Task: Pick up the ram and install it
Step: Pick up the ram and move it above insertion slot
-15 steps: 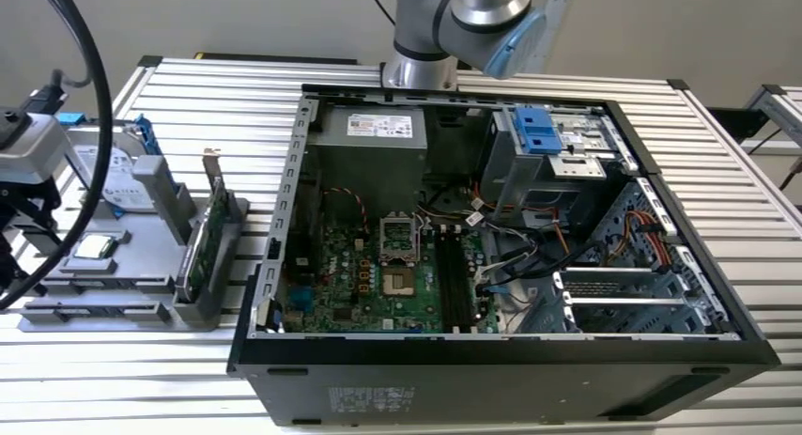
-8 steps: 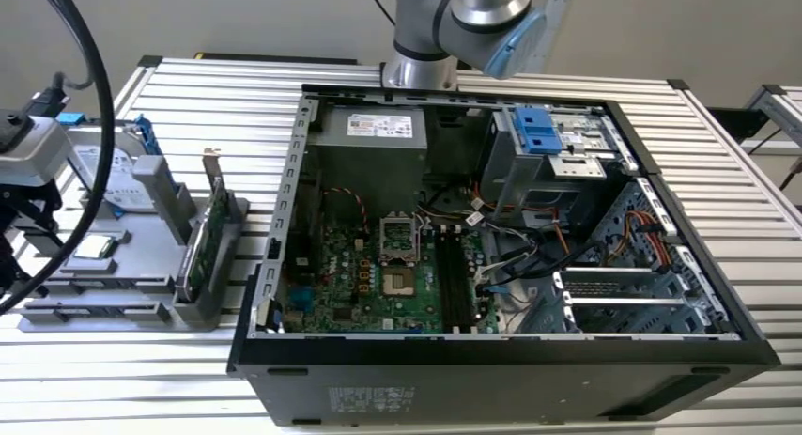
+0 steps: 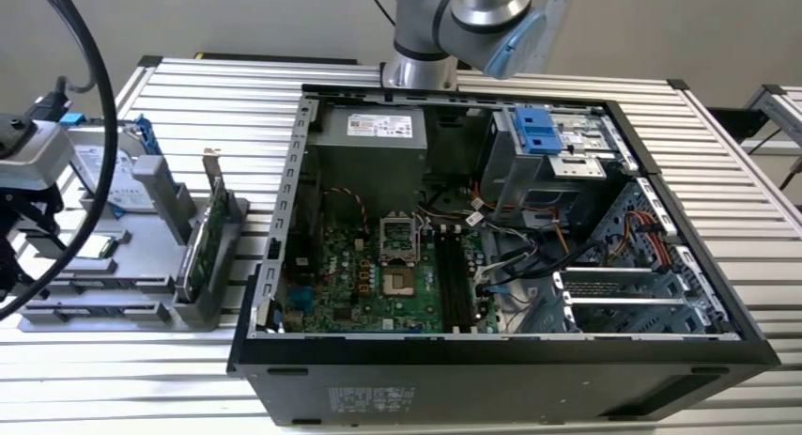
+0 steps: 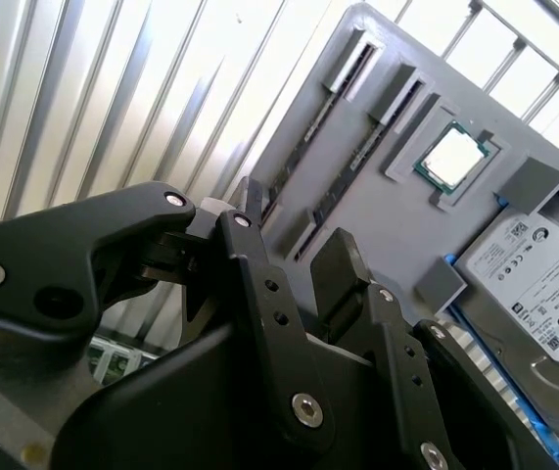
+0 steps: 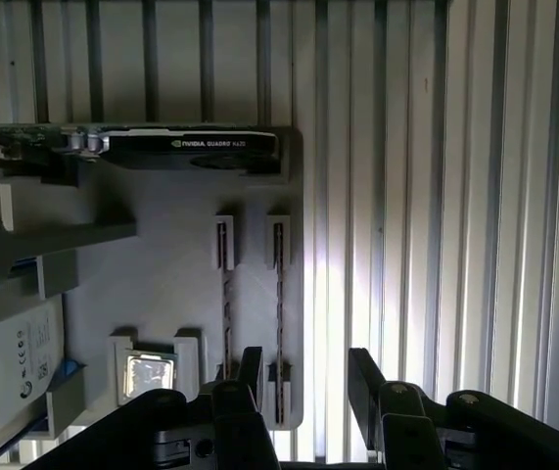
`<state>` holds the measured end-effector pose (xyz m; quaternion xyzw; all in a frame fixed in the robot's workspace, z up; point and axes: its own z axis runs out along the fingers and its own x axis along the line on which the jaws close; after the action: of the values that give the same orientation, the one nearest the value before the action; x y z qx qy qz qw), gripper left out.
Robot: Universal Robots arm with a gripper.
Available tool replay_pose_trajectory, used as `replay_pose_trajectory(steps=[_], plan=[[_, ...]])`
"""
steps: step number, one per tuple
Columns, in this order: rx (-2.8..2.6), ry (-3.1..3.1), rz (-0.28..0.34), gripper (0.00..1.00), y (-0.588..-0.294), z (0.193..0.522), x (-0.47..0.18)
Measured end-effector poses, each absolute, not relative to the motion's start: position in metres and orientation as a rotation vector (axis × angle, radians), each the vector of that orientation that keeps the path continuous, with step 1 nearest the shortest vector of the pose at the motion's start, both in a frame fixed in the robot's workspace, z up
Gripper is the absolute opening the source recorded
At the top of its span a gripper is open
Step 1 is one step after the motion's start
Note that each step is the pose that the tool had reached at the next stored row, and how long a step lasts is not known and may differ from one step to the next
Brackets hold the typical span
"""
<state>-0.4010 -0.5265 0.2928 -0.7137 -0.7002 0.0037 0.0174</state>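
Plainly spread apart, the hand (image 5: pixel 306 370) above the ram (image 5: pixel 279 294) (edge-on in its grey holder (image 5: pixel 162 294)).

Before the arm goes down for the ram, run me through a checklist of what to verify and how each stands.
1. gripper open and empty: ok.
2. ram standing on edge in its gray tray slot: ok.
3. Ram between the fingers in the first wrist view: ok, though off centre.
4. Height above the ram: cannot tell.
5. computer case open, memory slots exposed: ok.
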Motion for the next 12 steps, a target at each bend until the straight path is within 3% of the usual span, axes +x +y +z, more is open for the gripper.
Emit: replay_pose_trajectory(steps=[12], plan=[[-2.216, -2.174, 0.016, 1.0, -0.5265, 0.2886, -0.401]])
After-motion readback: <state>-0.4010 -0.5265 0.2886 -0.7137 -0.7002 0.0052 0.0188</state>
